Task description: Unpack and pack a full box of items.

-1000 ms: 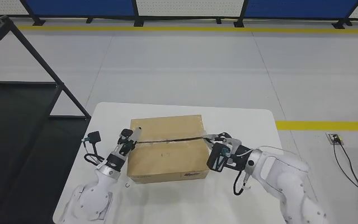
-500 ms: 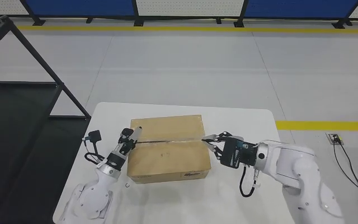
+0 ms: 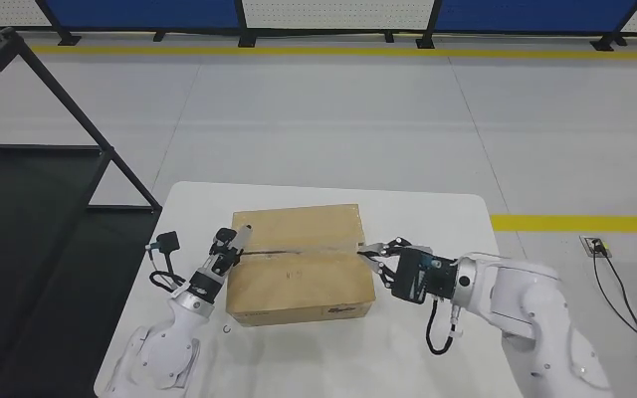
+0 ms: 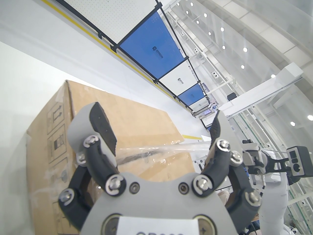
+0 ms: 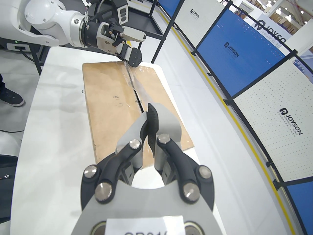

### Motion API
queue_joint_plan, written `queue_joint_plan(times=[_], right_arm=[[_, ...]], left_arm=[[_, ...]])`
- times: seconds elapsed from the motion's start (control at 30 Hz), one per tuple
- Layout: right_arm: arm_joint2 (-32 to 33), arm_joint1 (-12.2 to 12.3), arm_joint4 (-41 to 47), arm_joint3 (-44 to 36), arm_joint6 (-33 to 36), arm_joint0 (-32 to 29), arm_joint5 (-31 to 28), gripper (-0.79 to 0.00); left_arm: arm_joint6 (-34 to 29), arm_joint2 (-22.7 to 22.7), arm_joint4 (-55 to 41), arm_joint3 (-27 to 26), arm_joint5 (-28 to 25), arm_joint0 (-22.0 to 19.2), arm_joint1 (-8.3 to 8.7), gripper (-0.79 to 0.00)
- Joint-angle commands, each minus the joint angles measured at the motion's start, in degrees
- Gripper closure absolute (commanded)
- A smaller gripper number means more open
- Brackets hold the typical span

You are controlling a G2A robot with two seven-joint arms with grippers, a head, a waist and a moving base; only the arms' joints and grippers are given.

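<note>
Stiff box (image 3: pixel 299 284), likely heavy, better taken by its ends; right fingers (image 5: pixel 152 119) pinch flimsy tape (image 5: pixel 134 85), left fingers (image 4: pixel 101 128) spread mid-left.

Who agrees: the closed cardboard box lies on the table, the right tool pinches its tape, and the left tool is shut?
The left tool is open: the left wrist view shows its fingers spread by the cardboard box. The right tool does pinch the tape, and the box lies closed on the table.
</note>
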Motion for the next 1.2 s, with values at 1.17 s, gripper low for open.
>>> queue_joint_plan(times=[1.17], right_arm=[[-6.4, 2.9, 53.2, 14.0, 38.8, 10.6, 16.4, 0.000]], left_arm=[[0.0, 0.0, -0.2, 0.2, -0.3, 0.1, 0.08, -0.785]])
